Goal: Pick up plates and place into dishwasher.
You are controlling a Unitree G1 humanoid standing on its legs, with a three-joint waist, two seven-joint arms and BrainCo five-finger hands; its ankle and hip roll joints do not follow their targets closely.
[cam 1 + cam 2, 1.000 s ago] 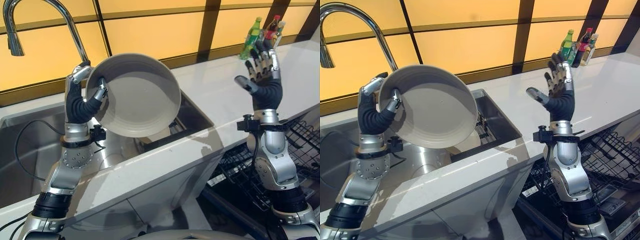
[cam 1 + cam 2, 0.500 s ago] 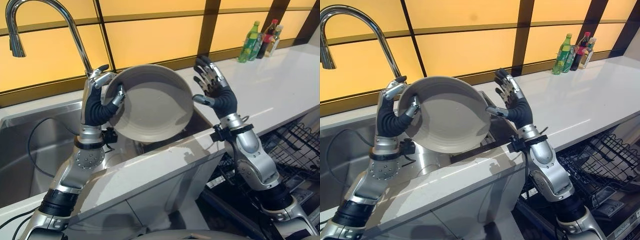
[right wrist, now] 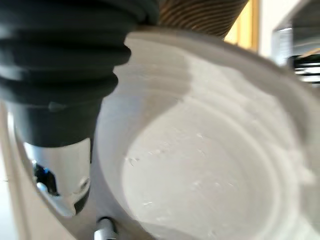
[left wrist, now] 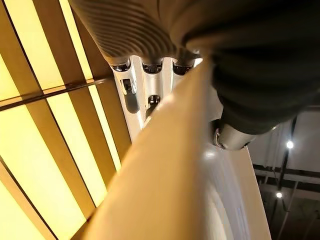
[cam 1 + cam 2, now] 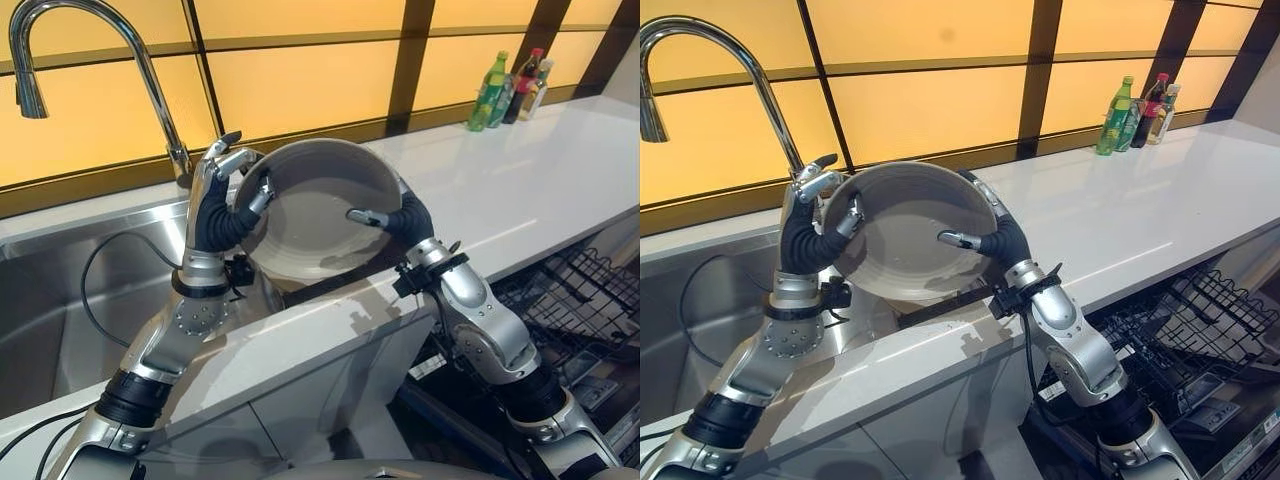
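Counter (image 5: 520, 190): the white top is running from the sink to the right, bare but for bottles (image 5: 510, 85) standing at the far back corner, well apart from the hands.
Sink (image 5: 60, 300): the steel basin is lying under and left of the plate; the tall tap (image 5: 110, 60) is rising just behind the left hand, so room on that side is looking tight.
Dishwasher rack (image 5: 1185, 325): the dark wire rack is sitting pulled out below the counter's front edge on the right, and no plate is showing in the part in view.
Plate (image 5: 320, 215): the pale round plate is being held tilted on edge above the sink's right end, its hollow face turned toward the head camera.
Left hand (image 5: 225, 200): fingers and thumb are clamped on the plate's left rim.
Right hand (image 5: 395, 215): the thumb is lying across the plate's face and the palm is hugging the right rim; fingers behind the plate, cannot tell their set.
Progress: lifting looks done, a handover seems under way; carrying and racking are remaining.
Open room: the way right over the counter edge and down to the rack is looking free.
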